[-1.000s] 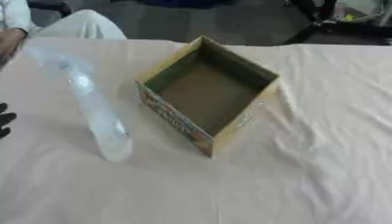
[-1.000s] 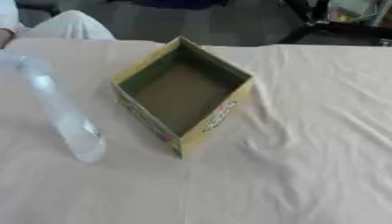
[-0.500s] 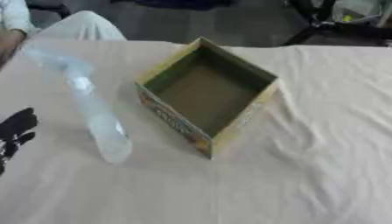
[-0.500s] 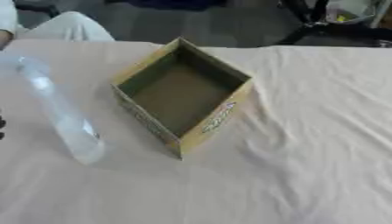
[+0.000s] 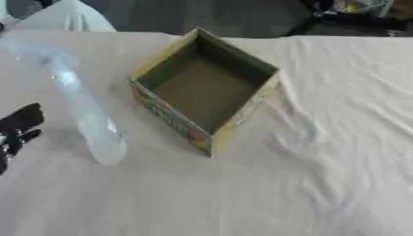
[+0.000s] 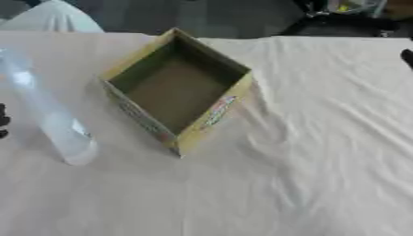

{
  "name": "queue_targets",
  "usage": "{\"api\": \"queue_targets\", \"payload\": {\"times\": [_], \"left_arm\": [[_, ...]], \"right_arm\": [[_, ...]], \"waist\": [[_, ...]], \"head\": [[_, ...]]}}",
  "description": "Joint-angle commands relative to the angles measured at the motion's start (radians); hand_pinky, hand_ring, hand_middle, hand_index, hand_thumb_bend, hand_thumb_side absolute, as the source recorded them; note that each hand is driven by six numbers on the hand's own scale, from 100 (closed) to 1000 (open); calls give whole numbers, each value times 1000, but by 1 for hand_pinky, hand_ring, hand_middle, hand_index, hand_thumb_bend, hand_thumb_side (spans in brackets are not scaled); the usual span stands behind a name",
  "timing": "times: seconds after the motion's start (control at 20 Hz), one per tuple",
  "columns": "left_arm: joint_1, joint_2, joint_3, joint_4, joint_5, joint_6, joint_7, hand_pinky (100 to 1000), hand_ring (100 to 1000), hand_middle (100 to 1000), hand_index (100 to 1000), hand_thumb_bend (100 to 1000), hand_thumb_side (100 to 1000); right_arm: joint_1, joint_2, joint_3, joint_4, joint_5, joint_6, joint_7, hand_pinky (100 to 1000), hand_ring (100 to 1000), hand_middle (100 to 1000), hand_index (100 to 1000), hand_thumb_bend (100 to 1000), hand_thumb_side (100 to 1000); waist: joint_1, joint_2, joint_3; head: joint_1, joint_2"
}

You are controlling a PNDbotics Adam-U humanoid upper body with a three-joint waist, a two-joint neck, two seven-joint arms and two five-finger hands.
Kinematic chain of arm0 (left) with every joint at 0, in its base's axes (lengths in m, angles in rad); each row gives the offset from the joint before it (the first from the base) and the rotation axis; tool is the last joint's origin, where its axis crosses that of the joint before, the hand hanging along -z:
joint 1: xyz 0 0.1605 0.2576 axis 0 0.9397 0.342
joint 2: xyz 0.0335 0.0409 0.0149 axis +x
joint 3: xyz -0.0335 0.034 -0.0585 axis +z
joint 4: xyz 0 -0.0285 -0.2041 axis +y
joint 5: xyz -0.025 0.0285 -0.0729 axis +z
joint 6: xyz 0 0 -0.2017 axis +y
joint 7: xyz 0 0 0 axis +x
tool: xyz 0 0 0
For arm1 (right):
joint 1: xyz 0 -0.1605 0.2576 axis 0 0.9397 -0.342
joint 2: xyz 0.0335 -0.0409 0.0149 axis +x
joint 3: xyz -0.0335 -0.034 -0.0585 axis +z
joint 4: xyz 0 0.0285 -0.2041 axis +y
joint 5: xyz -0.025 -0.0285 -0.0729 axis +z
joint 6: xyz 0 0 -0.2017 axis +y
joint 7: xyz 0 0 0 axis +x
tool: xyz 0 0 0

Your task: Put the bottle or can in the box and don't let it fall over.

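Bottle [image 5: 80, 106], clear plastic, stands on the cloth-covered table [image 5: 322, 152] just left of your box [image 5: 206, 90], apart from it. Your left hand [image 5: 18, 129] shows at the left edge, fingers relaxed and spread, holding nothing, near the bottle's base. Your box sits open-topped, one corner toward you. Wide bare cloth lies right of it.

The bottle [image 5: 80, 106] beside the fingers [image 5: 20, 126] of the left hand [image 5: 16, 133] looks like clear plastic, smooth, with a pale shine along its side. The hand itself is black and matt. Farther from the fingers, past the bottle, the box [image 5: 206, 87] seems to be cardboard: dull olive inside, printed and a little glossy outside. Under all lies a cream cloth [image 5: 339, 138], matt, soft, with wrinkles.
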Motion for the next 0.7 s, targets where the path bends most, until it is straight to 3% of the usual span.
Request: {"api": "queue_targets", "payload": {"times": [0.05,0.7], "left_arm": [[-22,31,-13,0,5,24,1,1000,1000,1000,920,172,944],[-96,28,-55,45,19,60,21,1000,1000,1000,971,180,944]], "right_arm": [[-4,-27,-5,-23,8,-5,2,1000,1000,978,1000,100,470],[1,-30,-2,-23,10,-5,7,1000,1000,978,1000,100,470]], "waist": [[0,-15,2],[3,-20,1]], "head": [[9,6],[48,-11]]}}
